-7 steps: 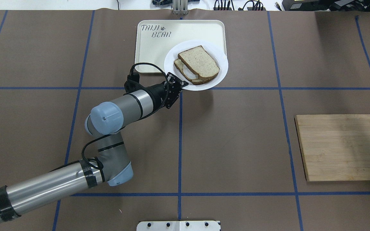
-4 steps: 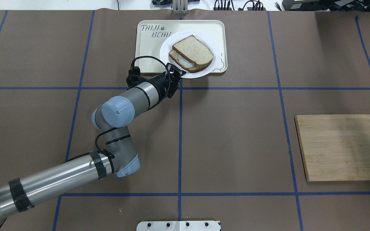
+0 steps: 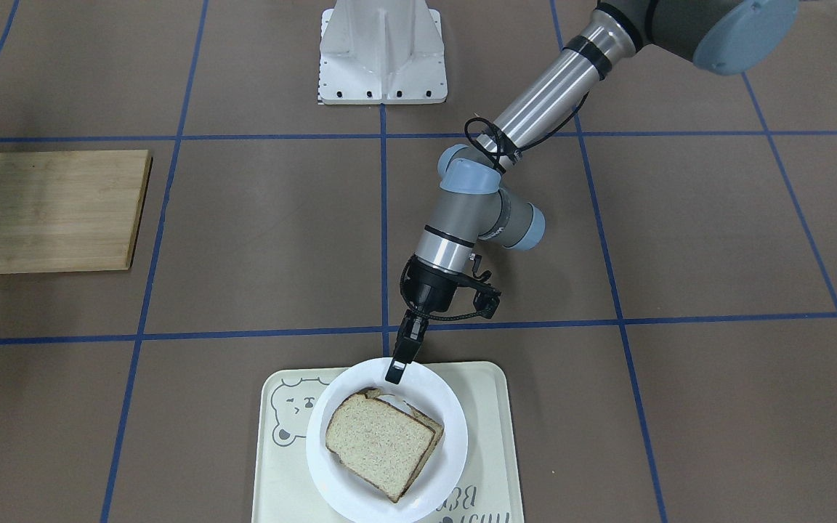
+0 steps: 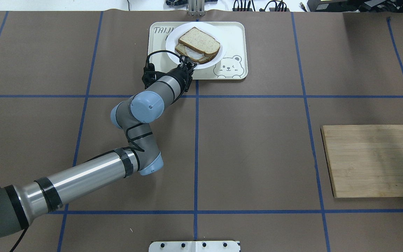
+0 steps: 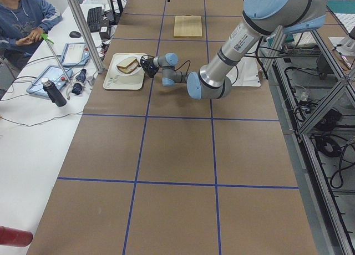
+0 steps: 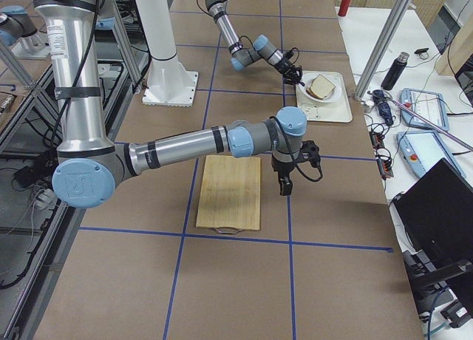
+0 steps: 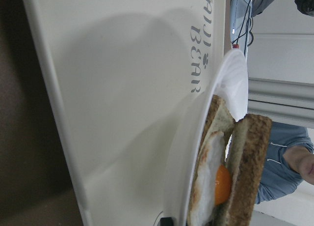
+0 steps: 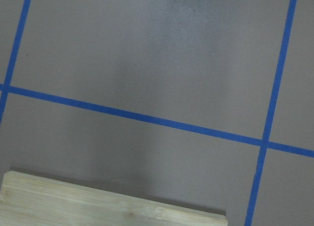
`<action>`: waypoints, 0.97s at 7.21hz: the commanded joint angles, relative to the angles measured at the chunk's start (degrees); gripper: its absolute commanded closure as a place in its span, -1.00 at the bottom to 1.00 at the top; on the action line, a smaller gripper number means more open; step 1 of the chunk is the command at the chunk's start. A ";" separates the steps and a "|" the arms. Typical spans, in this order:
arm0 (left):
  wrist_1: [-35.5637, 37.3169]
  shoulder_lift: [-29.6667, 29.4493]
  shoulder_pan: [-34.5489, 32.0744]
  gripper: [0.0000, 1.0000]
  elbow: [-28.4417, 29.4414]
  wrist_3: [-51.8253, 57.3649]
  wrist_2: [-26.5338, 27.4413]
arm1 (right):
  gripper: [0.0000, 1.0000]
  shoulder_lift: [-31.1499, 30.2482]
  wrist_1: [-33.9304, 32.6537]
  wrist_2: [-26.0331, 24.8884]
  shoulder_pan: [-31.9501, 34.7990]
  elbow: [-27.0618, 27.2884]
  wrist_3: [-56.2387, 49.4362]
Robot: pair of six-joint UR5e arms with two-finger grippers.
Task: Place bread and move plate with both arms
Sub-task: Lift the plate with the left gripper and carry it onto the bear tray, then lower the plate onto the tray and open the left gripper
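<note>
The white plate (image 4: 171,43) is over the far left part of the cream tray (image 4: 236,38), covering some of its lettering. The bare bread (image 4: 199,42) lies askew on an egg-topped slice (image 4: 191,56) on the plate. My left gripper (image 4: 186,66) is shut on the plate's near rim. The front view shows its fingers pinching the rim of the plate (image 3: 447,414) beside the bread (image 3: 378,439). In the left wrist view the plate (image 7: 235,78) casts a shadow on the tray (image 7: 122,113). My right gripper (image 6: 284,186) hangs by the board; I cannot tell its state.
A wooden cutting board (image 4: 373,161) lies at the right of the table, its edge in the right wrist view (image 8: 98,201). The white base stand (image 3: 382,51) sits at the robot's side. A person (image 5: 22,16) sits beyond the tray at a side desk.
My left arm has carried the plate away from the robot and to the left, from the tray's near right corner to its far left part. The bear drawing is now uncovered.
</note>
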 commanded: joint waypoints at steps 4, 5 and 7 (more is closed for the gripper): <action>-0.12 -0.67 0.02 1.00 1.74 -0.01 -1.27 | -1.00 0.36 0.00 0.00 -0.18 -0.39 0.04; -0.12 -0.67 0.02 0.61 1.56 -0.01 -1.87 | -1.00 0.36 0.00 0.00 -0.18 -0.39 0.12; -0.12 -0.58 0.02 -0.10 0.95 0.16 -2.32 | -1.00 0.53 -0.09 0.00 -0.18 -0.30 0.12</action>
